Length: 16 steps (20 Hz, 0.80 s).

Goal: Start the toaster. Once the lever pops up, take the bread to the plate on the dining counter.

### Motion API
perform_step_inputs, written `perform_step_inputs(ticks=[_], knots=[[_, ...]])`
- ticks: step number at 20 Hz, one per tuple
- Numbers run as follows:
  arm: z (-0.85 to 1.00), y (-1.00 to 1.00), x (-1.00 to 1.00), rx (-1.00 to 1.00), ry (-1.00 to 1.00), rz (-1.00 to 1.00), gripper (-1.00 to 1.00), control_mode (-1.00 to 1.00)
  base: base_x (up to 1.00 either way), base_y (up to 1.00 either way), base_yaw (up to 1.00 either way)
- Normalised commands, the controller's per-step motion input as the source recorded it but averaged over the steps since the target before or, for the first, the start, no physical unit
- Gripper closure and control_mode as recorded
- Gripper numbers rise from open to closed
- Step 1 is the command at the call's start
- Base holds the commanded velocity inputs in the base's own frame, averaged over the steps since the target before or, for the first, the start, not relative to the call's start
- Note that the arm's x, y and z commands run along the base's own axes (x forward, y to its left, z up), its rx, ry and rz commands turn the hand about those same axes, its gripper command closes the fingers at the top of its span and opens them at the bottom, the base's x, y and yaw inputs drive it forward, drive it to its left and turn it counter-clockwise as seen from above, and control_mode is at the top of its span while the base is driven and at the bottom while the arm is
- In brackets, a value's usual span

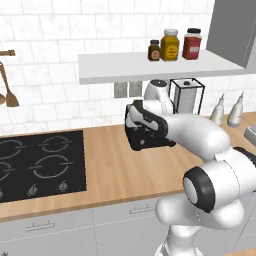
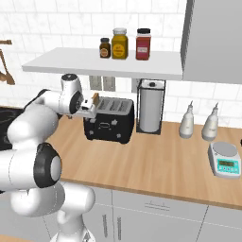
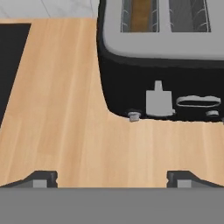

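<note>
At the far left of the left base view, wooden utensils (image 1: 7, 92) hang on the white tile wall above the black cooktop (image 1: 40, 162) set into the wood-topped counter (image 1: 120, 170). Moving right along that counter, my gripper (image 3: 111, 178) hangs just in front of the toaster (image 2: 109, 120), its jaws spread wide with nothing between them; in the hand view my two dark fingertips (image 3: 41, 179) stand far apart over bare wood, well short of the toaster's front face. That front carries a grey lever (image 3: 158, 101), a small round knob (image 3: 134, 116) low to its left and an oval button (image 3: 197, 102) to its right. The bread (image 3: 141, 14) sits down inside the left-hand slot as the hand view shows it, its tan edge visible between the wire guides; from the right base view a tan edge (image 2: 95, 101) pokes up at the toaster's near end, just beside my wrist.

Right of the toaster stands a paper-towel roll in a black wire holder (image 2: 151, 108), touching or nearly touching the toaster's side; I cannot tell which. Above, a white shelf (image 2: 99, 64) bears three jars (image 2: 120, 43). Farther right, two grey-white bottles (image 2: 186, 120) stand near the wall, and a small kitchen scale (image 2: 225, 159) rests at the counter's right end.
</note>
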Motion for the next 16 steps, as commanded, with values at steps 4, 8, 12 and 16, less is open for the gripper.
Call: perform_step_inputs(ticks=[4, 8, 12, 16], knots=[[-0.27, 0.0, 0.46, 0.0, 0.0, 0.0, -1.0, -1.0, 0.0, 0.0, 0.0], [-0.3, 0.0, 0.43, 0.0, 0.0, 0.0, -1.0, -1.0, 0.0, 0.0, 0.0], [-0.23, 0.0, 0.39, 0.0, 0.0, 0.0, -1.0, -1.0, 0.0, 0.0, 0.0], [-0.14, 0.0, 0.39, 0.0, 0.0, 0.0, -1.0, -1.0, 0.0, 0.0, 0.0]])
